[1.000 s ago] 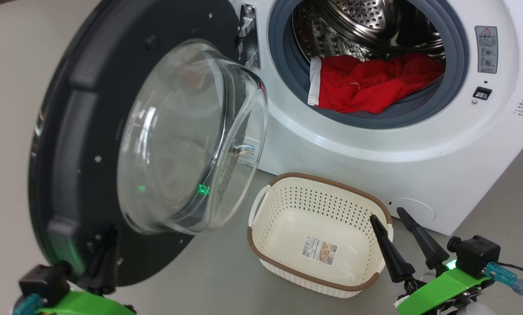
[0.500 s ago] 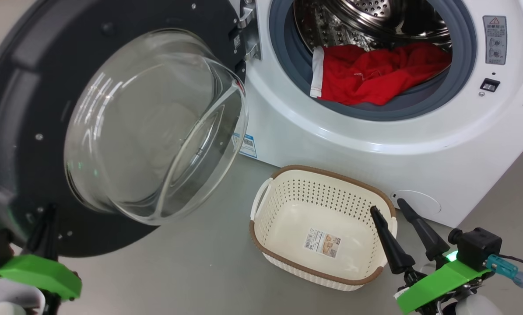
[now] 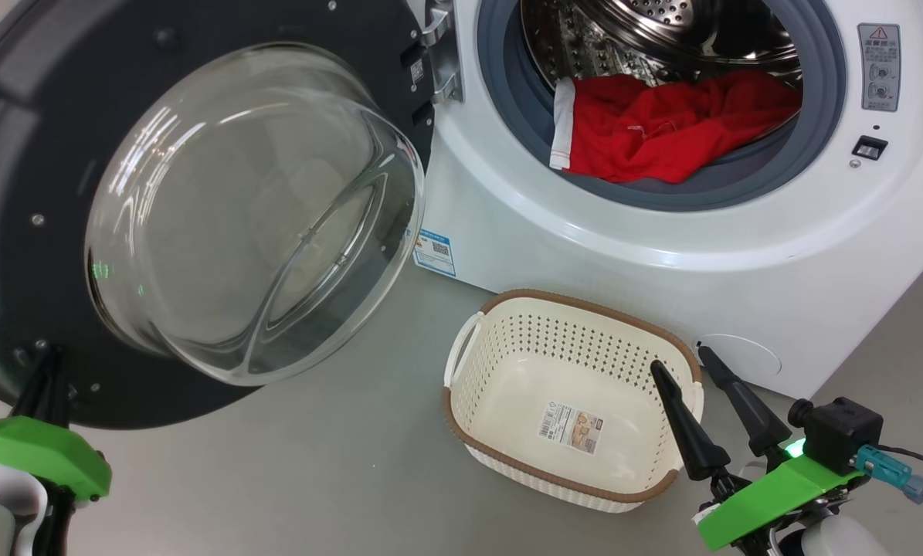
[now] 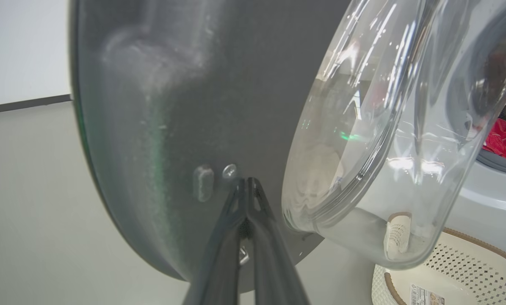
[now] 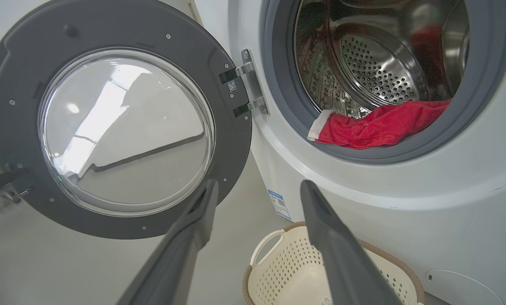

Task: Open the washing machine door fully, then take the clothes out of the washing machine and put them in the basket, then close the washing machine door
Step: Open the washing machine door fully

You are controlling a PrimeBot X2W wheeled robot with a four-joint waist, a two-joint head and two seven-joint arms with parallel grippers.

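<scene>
Grey floor [image 3: 337,463] in the head view. The washing machine [image 3: 585,255] is upper right, and the washing machine door [image 3: 36,154] is swung wide to its left. Red clothes [image 3: 662,127] sit in the drum mouth, lapping onto the grey gasket [image 3: 500,93]. The basket [image 3: 577,305] is on the floor just in front of the machine, its bottom bare save a paper label [image 3: 571,430]. Left gripper [image 3: 44,378] is low left, pointing up at the door's lower rim. Right gripper [image 3: 678,358] is low right, jaws released and wide, tips over the basket's right rim.

Left wrist view: jaws clenched, tips pressed together and holding nothing. They sit at the door's dark inner face, contact unclear. The glass bowl [image 4: 384,140] bulges to the right, with a basket corner below it.

Right wrist view: door seen face-on with its hinge [image 5: 248,89]. It looks deeper into the perforated steel drum [image 5: 375,72], with the clothes low at the front. The basket is below the spread fingers.
</scene>
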